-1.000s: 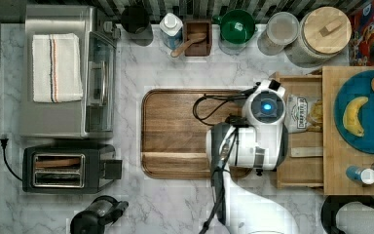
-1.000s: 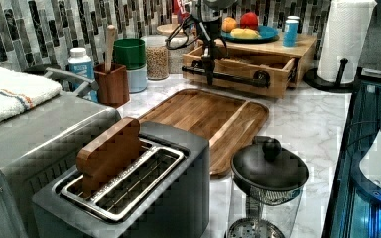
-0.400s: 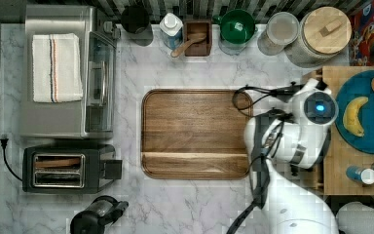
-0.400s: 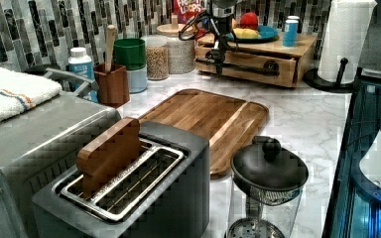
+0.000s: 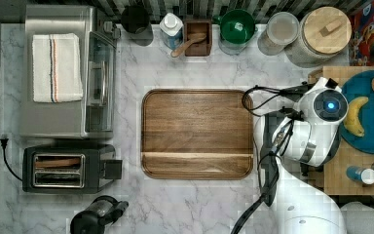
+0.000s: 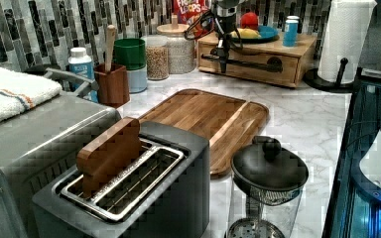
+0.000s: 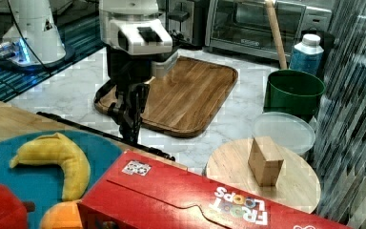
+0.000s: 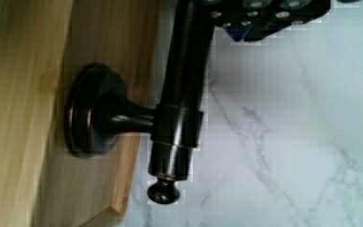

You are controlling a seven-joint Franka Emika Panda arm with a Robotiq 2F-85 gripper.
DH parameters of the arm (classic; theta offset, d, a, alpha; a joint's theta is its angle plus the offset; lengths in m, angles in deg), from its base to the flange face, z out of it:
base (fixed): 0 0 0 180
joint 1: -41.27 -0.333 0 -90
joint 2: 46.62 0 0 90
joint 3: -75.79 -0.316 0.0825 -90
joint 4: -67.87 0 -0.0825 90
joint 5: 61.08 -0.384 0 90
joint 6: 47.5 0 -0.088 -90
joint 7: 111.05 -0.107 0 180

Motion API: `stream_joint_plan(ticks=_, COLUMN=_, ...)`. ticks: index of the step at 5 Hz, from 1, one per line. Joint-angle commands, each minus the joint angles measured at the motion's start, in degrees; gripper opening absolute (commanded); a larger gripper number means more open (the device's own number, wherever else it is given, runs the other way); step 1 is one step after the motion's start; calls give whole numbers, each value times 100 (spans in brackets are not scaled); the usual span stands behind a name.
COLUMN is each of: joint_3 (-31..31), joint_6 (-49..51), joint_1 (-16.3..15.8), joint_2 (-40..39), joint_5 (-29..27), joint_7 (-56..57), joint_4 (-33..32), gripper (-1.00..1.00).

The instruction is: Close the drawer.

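The drawer [image 6: 258, 70] is a light-wood front set flush into the wooden box under the blue fruit plate. A long black bar handle [image 6: 250, 63] runs across it. My gripper [image 6: 223, 52] hangs down over the left view's left end of that bar, fingers closed together against its outer side. In the right view the gripper [image 7: 130, 130] stands at the bar handle [image 7: 76, 123] by the box edge. The wrist view shows the handle [image 8: 177, 118] and its round mount on the drawer front [image 8: 28, 123], with the bar running up beside my closed fingers. In the top view my arm [image 5: 316, 126] covers the drawer.
A dark walnut tray [image 5: 197, 134] lies mid-counter. A toaster [image 5: 63, 168], toaster oven [image 5: 63, 78] and glass press [image 6: 268, 173] stand beyond it. Jars, a green cup [image 5: 236, 27] and a cereal box [image 7: 195, 200] line the wall. A paper towel roll [image 6: 349, 39] stands beside the box.
My arm has moved toward the top view's right with the handle, and the drawer has slid from pulled-out to flush inside the wooden box.
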State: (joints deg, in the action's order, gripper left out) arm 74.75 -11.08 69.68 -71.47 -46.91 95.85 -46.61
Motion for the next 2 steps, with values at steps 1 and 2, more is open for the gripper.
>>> stream_joint_plan(ticks=1, joint_3=548, joint_6=725, joint_1=353, joint_2=450, joint_5=331, joint_7=100, joint_4=836, gripper=-100)
stream_joint_plan(ticks=2, joint_3=556, joint_6=724, joint_1=345, joint_2=451, joint_5=327, joint_7=100, joint_4=835, gripper=-100)
